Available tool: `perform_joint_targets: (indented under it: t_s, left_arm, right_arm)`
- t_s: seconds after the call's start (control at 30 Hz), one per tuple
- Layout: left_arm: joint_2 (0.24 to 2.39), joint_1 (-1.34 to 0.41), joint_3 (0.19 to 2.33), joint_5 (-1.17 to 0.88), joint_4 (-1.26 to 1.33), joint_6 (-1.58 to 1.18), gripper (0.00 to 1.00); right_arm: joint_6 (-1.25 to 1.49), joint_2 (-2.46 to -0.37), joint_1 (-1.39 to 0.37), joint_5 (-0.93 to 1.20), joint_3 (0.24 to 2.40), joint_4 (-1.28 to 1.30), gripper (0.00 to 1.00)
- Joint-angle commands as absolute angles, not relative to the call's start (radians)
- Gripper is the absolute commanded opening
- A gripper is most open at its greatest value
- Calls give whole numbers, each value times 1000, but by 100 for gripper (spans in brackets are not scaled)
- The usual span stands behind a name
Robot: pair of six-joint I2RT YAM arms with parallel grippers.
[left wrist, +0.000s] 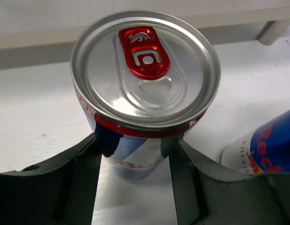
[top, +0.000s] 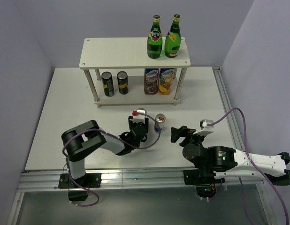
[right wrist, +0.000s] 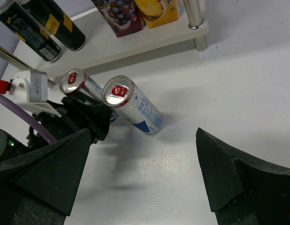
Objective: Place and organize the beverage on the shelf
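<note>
The right gripper [right wrist: 145,178] hangs wide open and empty over the white table [top: 201,93]. The left gripper [left wrist: 135,159] is closed around an upright blue-and-silver can [left wrist: 145,70] with a red tab, its fingers seemingly pressing both sides. Just beside it stands a second can [left wrist: 262,145] lettered "Red". Beyond, the shelf [top: 121,51] carries two dark cans [top: 107,84] and two juice cartons [top: 159,80] on its lower board and two green bottles [top: 155,40] on top, their labels too small to read.

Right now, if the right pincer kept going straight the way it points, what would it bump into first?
Most likely the free-standing blue-and-silver can, which sits a little left of the open right pincer's line; depth is hard to judge. Past it lies the shelf's lower board.
</note>
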State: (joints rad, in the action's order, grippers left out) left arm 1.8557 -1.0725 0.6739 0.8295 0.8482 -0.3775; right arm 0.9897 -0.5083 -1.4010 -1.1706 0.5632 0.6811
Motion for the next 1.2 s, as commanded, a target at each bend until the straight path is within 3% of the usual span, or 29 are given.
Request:
perform_joint_targets:
  t_s: [0.0, 0.2, 0.47, 0.77, 1.17]
  left_arm:
    - [1688, -1071, 719, 919, 806, -324, 0]
    - [1395, -1037, 814, 911, 553, -227, 0]
    - [1275, -826, 1111, 781, 332, -86, 0]
    - [1482, -546, 1622, 595, 80, -110, 0]
    - [1752, -402, 1919, 574, -84, -107, 0]
  right_arm:
    - [999, -492, -1408, -1213, 560, 670, 100]
    - [999, -485, -1408, -1215, 558, 670, 100]
    - [989, -457, -1408, -1213, 548, 661, 100]
    - [991, -439, -1408, -1215, 543, 661, 100]
    - [968, -425, -1408, -1203, 535, 641, 100]
